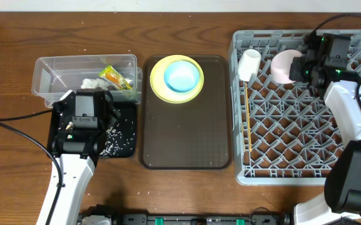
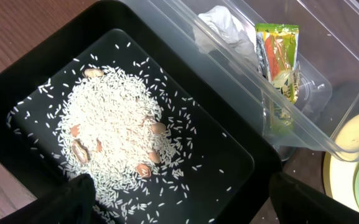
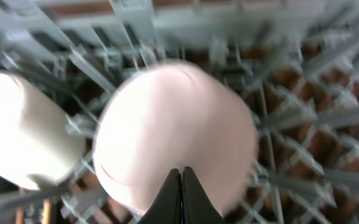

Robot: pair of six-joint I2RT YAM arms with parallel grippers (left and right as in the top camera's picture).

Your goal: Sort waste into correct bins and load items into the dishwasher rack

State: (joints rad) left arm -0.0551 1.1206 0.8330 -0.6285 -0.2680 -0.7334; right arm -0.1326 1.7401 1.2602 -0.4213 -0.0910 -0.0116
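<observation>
Presently, in the overhead view, the left gripper [image 2: 180, 186] hangs over the near half of the black tub [image 2: 229, 158]. Its fingers [image 2: 73, 199] are spread wide apart and hold nothing.

1. Black tub: the rice grains [image 2: 111, 134] lie in a loose pile on the floor, with stray grains around it. A few brown bits [image 2: 79, 149] are mixed into the pile.
2. Clear tub [image 1: 52, 69]: it touches the black tub at that tub's 12 o'clock side. Inside, the crumpled white scrap [image 2: 223, 25] lies just beside the snack wrapper [image 2: 279, 56], which leans against the wall. The wrapper's print is green, yellow and orange; no lettering can be read.
3. Brown tray [image 1: 186, 137]: it sits at 3 o'clock from both tubs. The yellow plate [image 1: 158, 84] rests at the tray's 12 o'clock end, with the light blue bowl [image 1: 182, 75] upright on it.
4. Dishwasher rack [image 1: 305, 144]: it stands at 3 o'clock from the tray.
   - The chopsticks [image 1: 247, 125] lie along its 9 o'clock edge.
   - The white cup [image 1: 249, 64] stands upside down at their far end.
   - The whitish bowl [image 3: 173, 137] stands tilted on the pegs at 3 o'clock from the cup.
5. Right gripper [image 3: 181, 186]: its fingers are pressed together at the bowl's edge. The right wrist view is blurred, so it cannot be told whether the rim is pinched between them.
</observation>
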